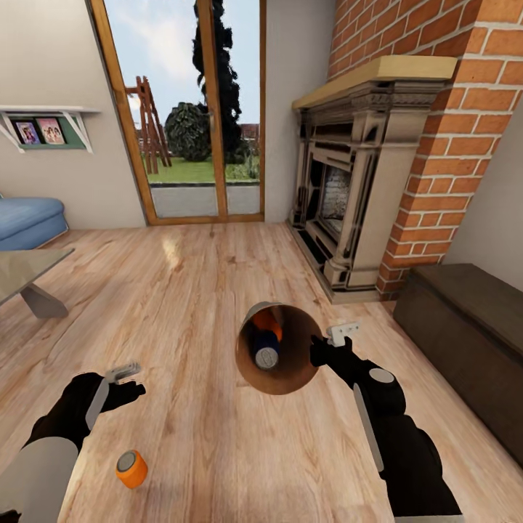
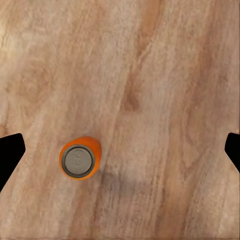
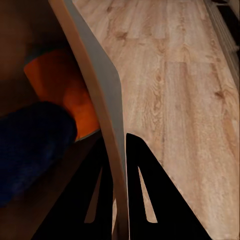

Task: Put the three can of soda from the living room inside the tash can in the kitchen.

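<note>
With the right gripper (image 3: 116, 200) pinching the tash can (image 1: 290, 378) wall, tilting could spill its cans beside the floor can of soda (image 1: 131, 468) below the wide-open left gripper (image 1: 122, 378).

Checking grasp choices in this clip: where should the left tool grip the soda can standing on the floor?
Grip the can of soda across its round orange side wall, coming straight down from above. It stands upright on the wood floor, silver top up, and the left tool hangs open above it, bare floor all around.
</note>
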{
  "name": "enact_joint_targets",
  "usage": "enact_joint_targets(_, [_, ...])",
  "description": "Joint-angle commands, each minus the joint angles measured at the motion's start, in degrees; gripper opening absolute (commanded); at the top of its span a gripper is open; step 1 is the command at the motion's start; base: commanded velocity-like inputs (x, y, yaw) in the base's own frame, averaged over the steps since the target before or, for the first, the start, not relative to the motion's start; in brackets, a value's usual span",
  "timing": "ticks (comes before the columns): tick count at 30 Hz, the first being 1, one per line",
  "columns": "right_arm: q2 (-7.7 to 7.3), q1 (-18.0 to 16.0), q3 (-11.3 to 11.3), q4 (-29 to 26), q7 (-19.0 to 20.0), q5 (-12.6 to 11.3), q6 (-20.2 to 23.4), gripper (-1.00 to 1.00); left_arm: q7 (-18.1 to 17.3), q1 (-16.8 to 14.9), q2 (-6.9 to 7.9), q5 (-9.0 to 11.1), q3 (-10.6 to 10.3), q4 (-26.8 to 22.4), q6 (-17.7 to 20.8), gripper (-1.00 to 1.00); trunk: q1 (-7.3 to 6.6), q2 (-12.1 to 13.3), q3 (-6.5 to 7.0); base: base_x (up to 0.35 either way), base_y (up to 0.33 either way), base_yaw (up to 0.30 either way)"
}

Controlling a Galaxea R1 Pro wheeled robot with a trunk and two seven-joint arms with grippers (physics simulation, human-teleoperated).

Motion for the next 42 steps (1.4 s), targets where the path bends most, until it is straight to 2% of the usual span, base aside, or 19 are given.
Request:
enact_joint_targets(1, [0.02,-0.19,-0.05,-0.32,0.28,-0.66,0.83,-1.0,0.05,0.0,0.0,0.04,0.0,0.7,-0.05,1.0,0.22,-0.42,-0.17,0.0,0.0,0.0])
enact_joint_targets(10, [0.02,-1.56,-0.32,-0.29,-0.1,-0.66,2.52,-1.0,1.59,0.0,0.06,0.27,0.08,2.81,-2.51,1.0,2.2,-4.03,-1.79,0.0,0.0,0.0])
enact_joint_targets(16, [-0.05,-2.38,-0.5,-0.27,-0.1,-0.66,4.4,-1.0,2.17,0.0,0.08,0.51,0.08,2.89,-2.85,1.0,2.35,-4.11,-3.12,0.0,0.0,0.0])
enact_joint_targets(25, [0.01,-4.33,-0.52,1.85,-0.11,-0.59,4.81,-1.0,2.25,0.0,0.08,0.53,0.08,2.88,-2.94,1.0,2.58,-4.23,-5.11,0.0,0.0,0.0])
enact_joint_targets(30, [-0.07,-4.2,0.92,1.23,-0.11,2.36,3.95,-1.0,2.08,0.27,-1.49,0.61,-0.01,3.99,-4.53,1.0,2.59,-4.24,-5.11,0.0,0.0,0.0])
enact_joint_targets(36, [-0.07,-4.2,0.92,1.23,-0.11,4.98,3.95,-1.0,2.08,0.27,-1.49,0.61,-0.01,3.99,-6.43,1.0,2.59,-4.24,-5.11,0.0,0.0,0.0])
enact_joint_targets(42, [-0.07,-4.2,0.92,1.23,-0.11,7.74,3.95,-1.0,2.08,0.27,-1.49,0.61,-0.01,3.99,-6.43,1.0,2.59,-4.24,-5.11,0.0,0.0,0.0])
